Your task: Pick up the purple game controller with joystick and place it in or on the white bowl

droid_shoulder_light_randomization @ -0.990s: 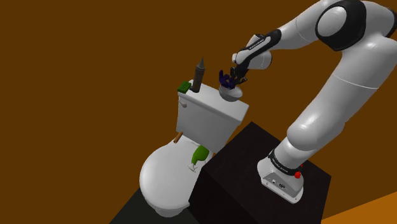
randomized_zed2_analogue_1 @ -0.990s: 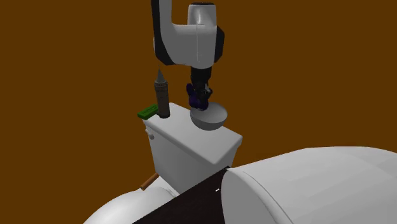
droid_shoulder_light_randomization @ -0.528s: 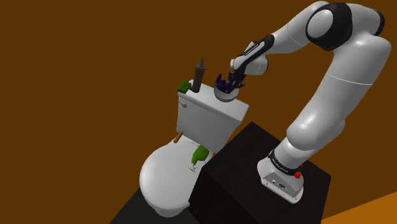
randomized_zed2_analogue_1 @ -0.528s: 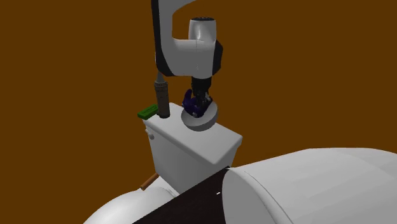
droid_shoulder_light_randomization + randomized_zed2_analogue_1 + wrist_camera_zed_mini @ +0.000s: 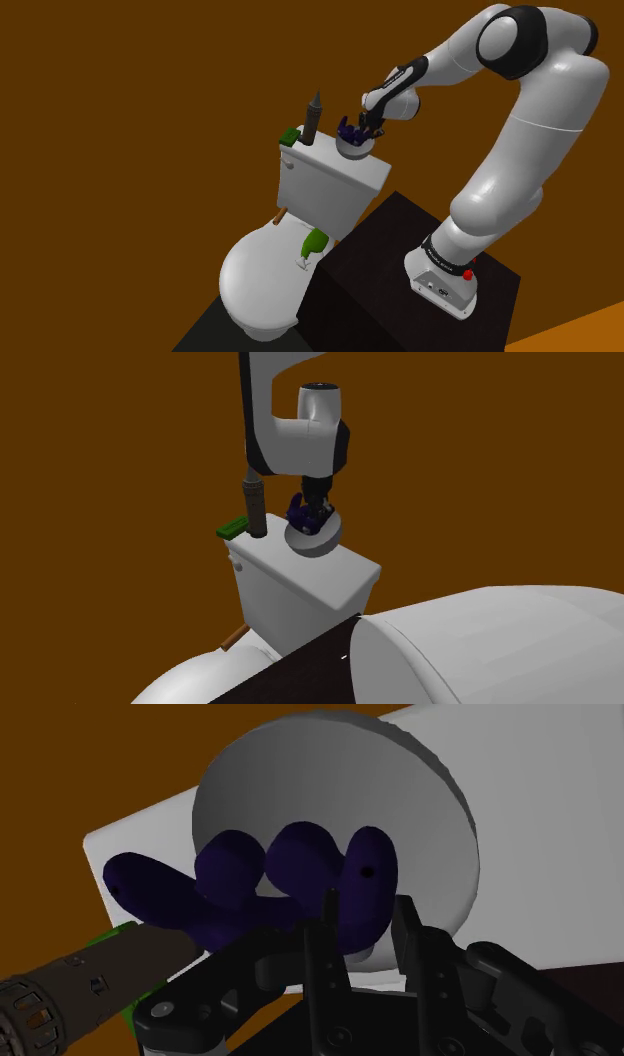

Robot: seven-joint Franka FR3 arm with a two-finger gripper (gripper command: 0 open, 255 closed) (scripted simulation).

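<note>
The controller (image 5: 250, 889) sits between the jaws, which are clamped on one of its rounded lobes. Its other lobes spread out ahead of the jaws across the mouth of the bowl (image 5: 420, 814). It is in the bowl or resting on its rim, so the placing looks nearly done and only the release is left. The bowl lies directly under the jaws on the toilet's tank lid (image 5: 540, 854), and in the second exterior view it seems to lean to one side instead of sitting flat. That lean is the main risk. The controller is wide for so small a bowl, so once the jaws part its weight could tip the bowl further and roll the controller out onto the lid or off it. If the jaws lift before they are fully clear of the lobe, they could drag controller and bowl along. Pressing down could slide the bowl across the smooth lid. A dark bottle (image 5: 80, 989) stands just beside the jaws, with a green block (image 5: 291, 136) beyond it, and a sideways retreat could knock the bottle over.
</note>
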